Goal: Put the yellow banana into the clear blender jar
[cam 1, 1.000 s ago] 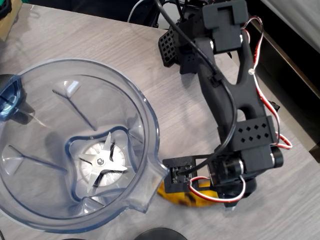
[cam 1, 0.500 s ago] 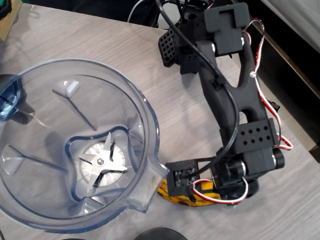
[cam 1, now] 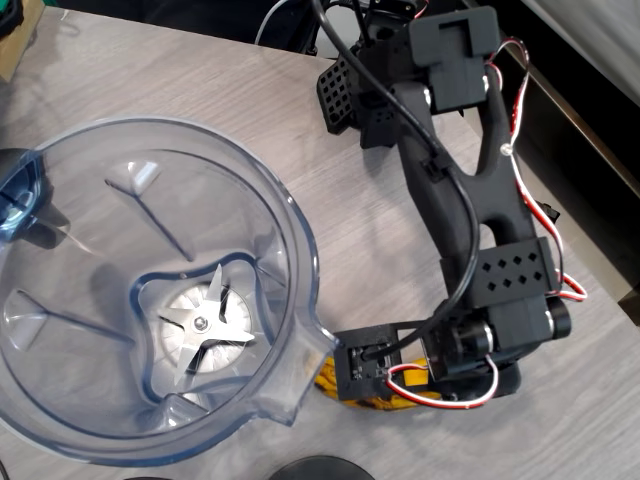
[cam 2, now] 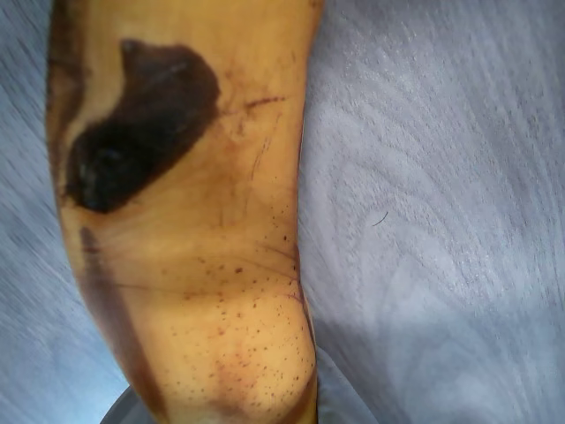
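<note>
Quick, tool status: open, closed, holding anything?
Tool: down over the banana on the table; jaws partly open; whether they are closing on it cannot be told.

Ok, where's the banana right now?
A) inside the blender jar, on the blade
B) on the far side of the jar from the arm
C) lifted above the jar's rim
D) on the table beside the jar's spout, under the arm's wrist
D: in the overhead view the yellow banana lies on the table just past the spout of the clear blender jar, which holds nothing but its blade.
</note>
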